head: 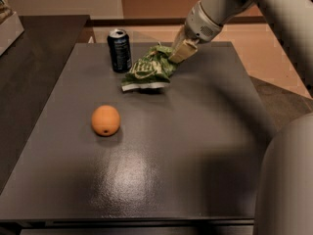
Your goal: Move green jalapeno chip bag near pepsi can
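Observation:
The green jalapeno chip bag (pixel 148 69) lies crumpled on the dark table, just right of the pepsi can (pixel 120 50), which stands upright near the table's back edge. A narrow gap shows between bag and can. My gripper (pixel 177 54) comes in from the upper right and sits at the bag's right upper corner, its tan fingertips touching or pinching the foil there.
An orange ball (pixel 105 120) rests on the grey table (pixel 161 155) to the front left of the bag. A darker counter (pixel 34 58) runs along the left. My arm's large grey link (pixel 288 180) fills the lower right corner.

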Tool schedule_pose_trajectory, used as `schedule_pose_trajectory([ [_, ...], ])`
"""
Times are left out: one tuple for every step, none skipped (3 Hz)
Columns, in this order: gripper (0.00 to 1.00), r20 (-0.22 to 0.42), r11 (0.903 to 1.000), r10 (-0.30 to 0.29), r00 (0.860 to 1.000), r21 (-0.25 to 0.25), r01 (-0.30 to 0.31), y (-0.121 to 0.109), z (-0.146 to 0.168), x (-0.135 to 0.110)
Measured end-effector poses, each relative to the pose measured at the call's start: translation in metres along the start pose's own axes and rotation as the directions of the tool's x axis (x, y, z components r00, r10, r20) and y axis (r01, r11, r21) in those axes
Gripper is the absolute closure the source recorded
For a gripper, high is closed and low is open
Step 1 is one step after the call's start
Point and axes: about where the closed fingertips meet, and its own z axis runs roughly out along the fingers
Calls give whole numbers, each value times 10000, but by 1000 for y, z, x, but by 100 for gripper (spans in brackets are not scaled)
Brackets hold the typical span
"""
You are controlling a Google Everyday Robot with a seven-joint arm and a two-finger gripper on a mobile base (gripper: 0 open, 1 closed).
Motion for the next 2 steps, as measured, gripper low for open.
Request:
schedule_pose_trajectory([
  [13,9,10000,-2,10000,-30,2,0,3,0],
  [0,18,10000,-5,10000,-61,6,-1,6,-1],
])
